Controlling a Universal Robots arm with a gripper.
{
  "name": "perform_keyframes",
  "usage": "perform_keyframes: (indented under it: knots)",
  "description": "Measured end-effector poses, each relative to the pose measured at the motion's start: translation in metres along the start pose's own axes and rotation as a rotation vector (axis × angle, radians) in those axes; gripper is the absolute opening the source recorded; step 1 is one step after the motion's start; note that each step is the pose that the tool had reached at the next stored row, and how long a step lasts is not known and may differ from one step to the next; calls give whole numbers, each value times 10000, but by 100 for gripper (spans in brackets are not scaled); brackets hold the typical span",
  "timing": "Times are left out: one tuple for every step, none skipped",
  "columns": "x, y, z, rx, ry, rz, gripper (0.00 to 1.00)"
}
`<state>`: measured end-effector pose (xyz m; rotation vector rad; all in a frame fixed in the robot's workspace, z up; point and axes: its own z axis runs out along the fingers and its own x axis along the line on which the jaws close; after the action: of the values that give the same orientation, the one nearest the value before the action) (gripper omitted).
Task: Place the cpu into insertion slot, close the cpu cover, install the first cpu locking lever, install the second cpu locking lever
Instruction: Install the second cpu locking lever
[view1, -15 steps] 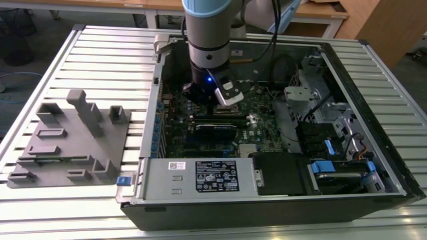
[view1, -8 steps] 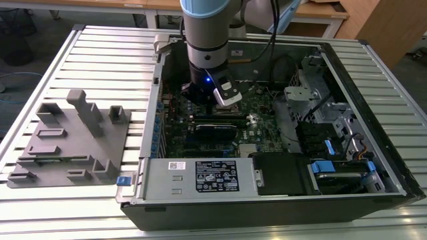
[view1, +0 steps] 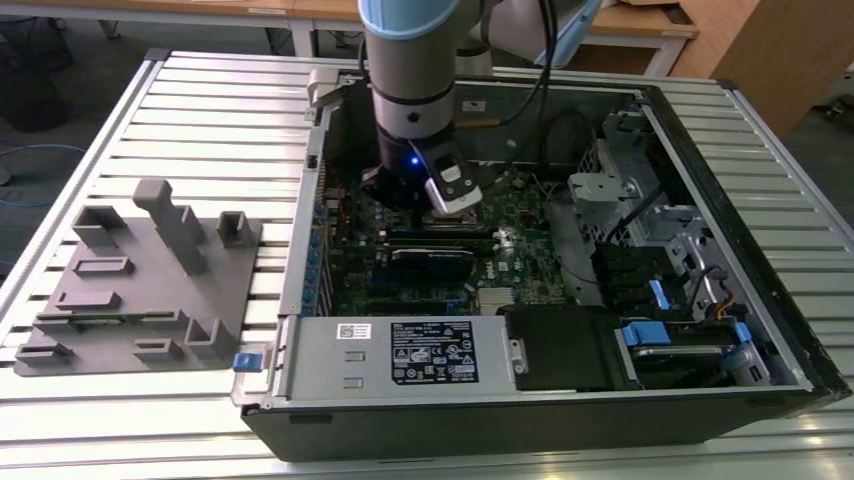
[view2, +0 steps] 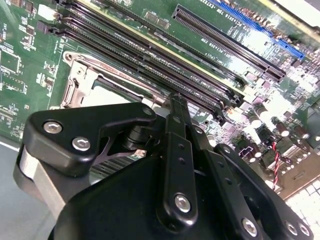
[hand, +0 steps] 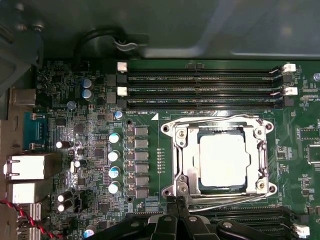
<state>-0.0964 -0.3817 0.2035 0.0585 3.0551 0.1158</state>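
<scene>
The cpu (hand: 223, 161) sits in the slot (hand: 222, 187) with the cover (hand: 183, 159) down around it. The gripper (hand: 177, 202), fingers pressed together and holding nothing, hangs at the cover's edge beside a lever (hand: 235, 200).

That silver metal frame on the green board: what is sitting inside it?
Inside the metal frame, the first wrist view shows a flat silver-grey chip lying in its square opening. The socket under the chip is covered, apart from a dark rim around it.
</scene>
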Motion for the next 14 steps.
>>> perform_keyframes:
  knots:
    - [4,-1,5,-12,1,1,11]
    - [7,-1,10,-24,1,2,11]
    - [8,-1,13,-33,1,2,11]
    - [9,-2,17,-45,2,3,11]
    - [12,-2,21,-61,3,5,11]
    - [14,-2,24,-85,4,7,11]
    - [16,-3,26,-113,5,10,11]
    - [18,-3,29,-147,6,14,11]
    - [19,-4,31,-186,7,17,11]
    - [19,-4,33,-231,8,20,11]
    - [20,-5,34,-268,9,23,11]
    - [22,-5,36,-295,11,26,11]
    - [24,-6,39,-319,11,28,11]
    - [26,-7,42,-339,13,29,11]
